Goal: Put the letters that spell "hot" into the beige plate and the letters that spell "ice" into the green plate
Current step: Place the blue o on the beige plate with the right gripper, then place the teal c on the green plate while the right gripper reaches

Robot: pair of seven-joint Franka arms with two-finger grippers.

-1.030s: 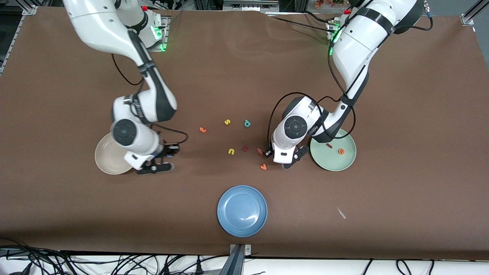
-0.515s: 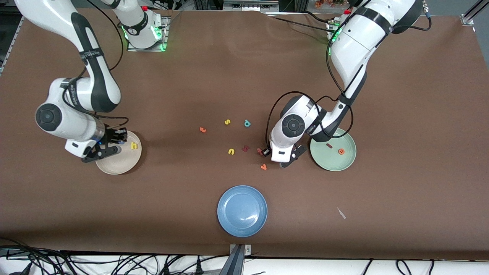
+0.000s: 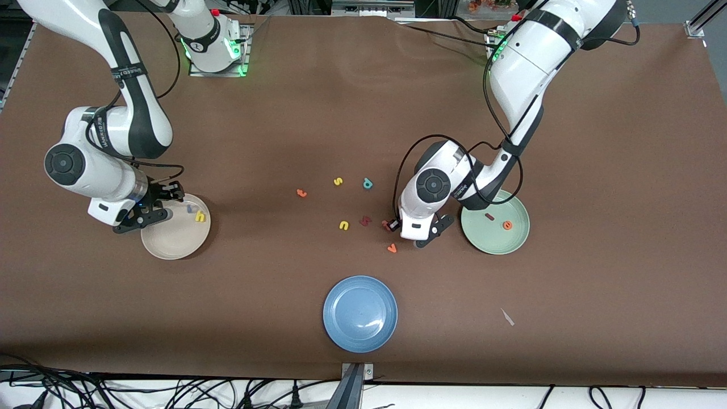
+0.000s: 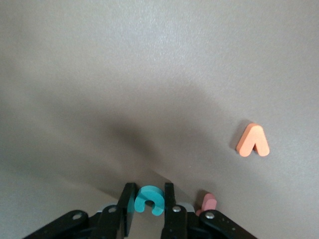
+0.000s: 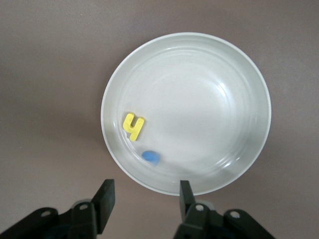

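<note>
My right gripper [image 3: 156, 205] [image 5: 144, 199] hangs open and empty over the rim of the beige plate [image 3: 170, 241] [image 5: 209, 109]. In that plate lie the yellow "h" [image 3: 199, 216] [image 5: 133, 126] and the blue "o" [image 3: 189, 209] [image 5: 151, 156]. The orange "t" [image 3: 301, 193] rests on the table mid-way between the arms. My left gripper [image 3: 397, 224] [image 4: 148, 191] is low at the table, shut on the teal "c" [image 4: 149, 199]. The green plate [image 3: 483, 236] beside it holds the dark red "i" [image 3: 489, 216] and the orange "e" [image 3: 507, 225].
Loose letters lie mid-table: yellow "s" [image 3: 338, 181], teal "p" [image 3: 367, 183], yellow "u" [image 3: 343, 225], a dark red angular letter [image 3: 364, 221], a pinkish-red "t" [image 3: 387, 225] [image 4: 209, 202] touching-close to my left gripper, and an orange "v" [image 3: 391, 247] [image 4: 253, 141]. A blue plate [image 3: 360, 313] sits nearest the front camera.
The right arm swung toward its end of the table, over the beige plate; its gripper opened and the blue "o" now lies in the plate. The left gripper closed on the teal "c".
</note>
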